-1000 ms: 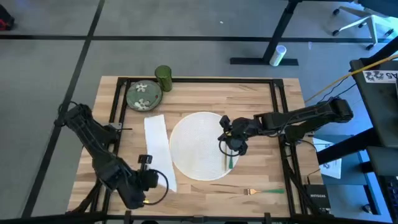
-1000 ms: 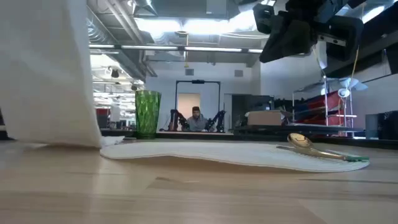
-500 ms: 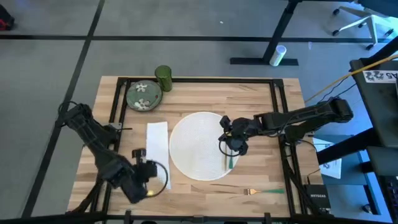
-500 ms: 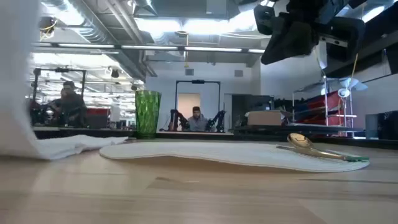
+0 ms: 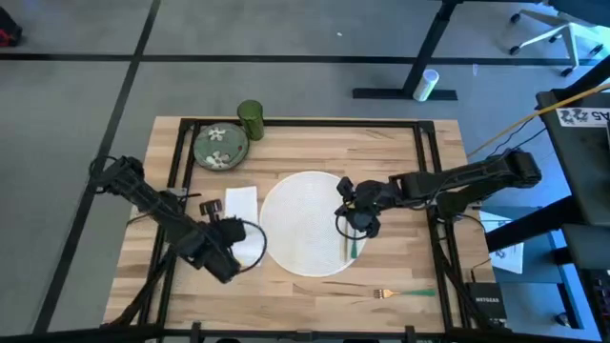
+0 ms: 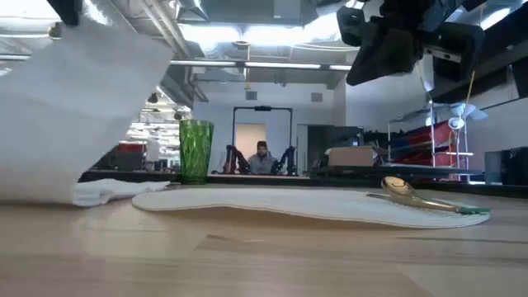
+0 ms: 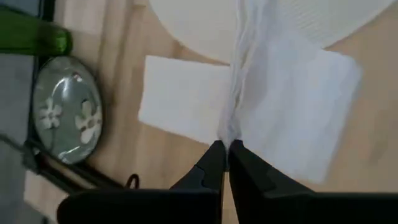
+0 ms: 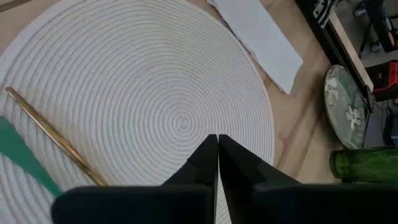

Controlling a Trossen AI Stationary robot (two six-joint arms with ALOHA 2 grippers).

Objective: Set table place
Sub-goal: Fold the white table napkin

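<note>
Since a second ago, the left gripper (image 5: 232, 250) has travelled from the near left corner of the table (image 5: 400, 152) up toward the round white woven placemat (image 5: 305, 223), carrying the white paper napkin (image 5: 240, 211) with it, so the napkin now lies folded over itself and covers less wood than it did. Its fingers are pinched together on a raised fold of the napkin, which the left wrist view shows as a crease rising from the fingertips (image 7: 225, 149). In the low view the lifted sheet (image 6: 74, 124) hangs over the left part of the table.

The right gripper (image 5: 351, 225) has not shifted; it hovers over the right side of the placemat with its fingers pressed together and nothing between them. Beside it, on the placemat's right edge, lies a gold spoon with a green handle (image 5: 352, 245). A gold fork with a green handle (image 5: 405, 293) rests near the front edge, toward the right corner.

A green floral plate (image 5: 220, 146) and a green ribbed glass tumbler (image 5: 251, 119) stand at the far left corner. The light-wood table with black rails carries everything.
</note>
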